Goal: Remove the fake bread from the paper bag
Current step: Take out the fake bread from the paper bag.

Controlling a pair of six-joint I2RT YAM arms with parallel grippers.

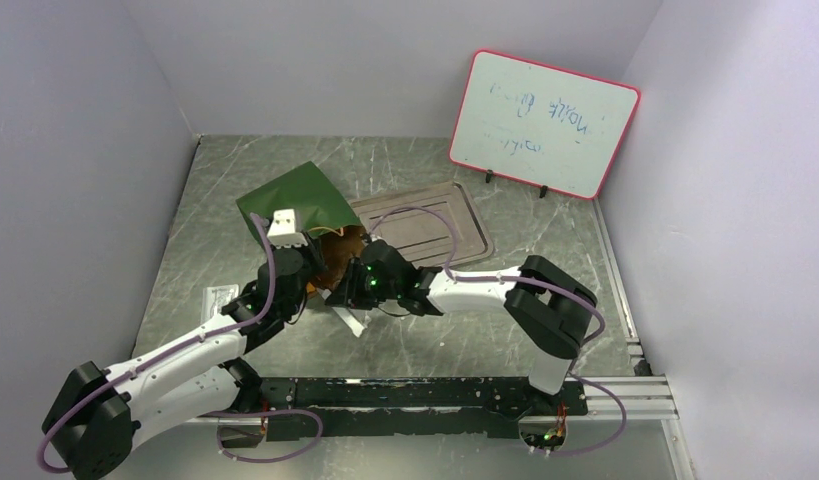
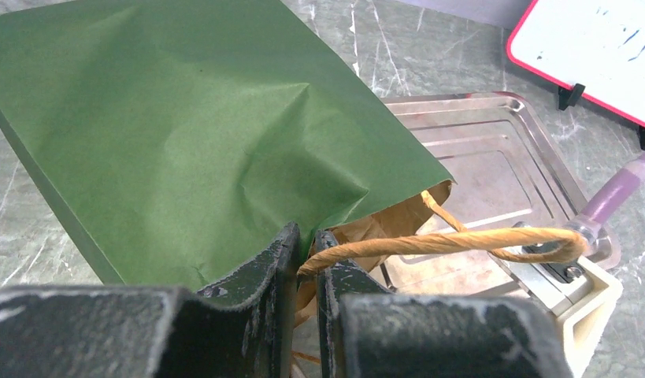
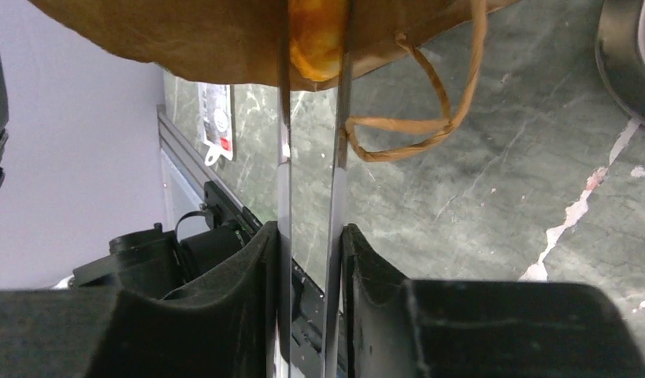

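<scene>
The paper bag (image 1: 295, 195), dark green outside and brown inside, lies tilted on the table with its mouth toward the arms. My left gripper (image 2: 305, 240) is shut on the bag's (image 2: 185, 134) mouth edge, where a tan cord handle (image 2: 461, 240) comes out. My right gripper (image 3: 307, 232) is shut on a pair of metal tongs (image 3: 283, 181). The tong arms reach to the bag's mouth (image 3: 185, 39) and pinch a glossy orange-brown piece of fake bread (image 3: 315, 43) between their tips. The rest of the bread is hidden inside the bag.
A flat silver tray (image 1: 455, 235) lies just right of the bag. A pink-framed whiteboard (image 1: 545, 125) stands at the back right. A small white label (image 1: 220, 297) lies on the table left of the arms. Walls close in both sides.
</scene>
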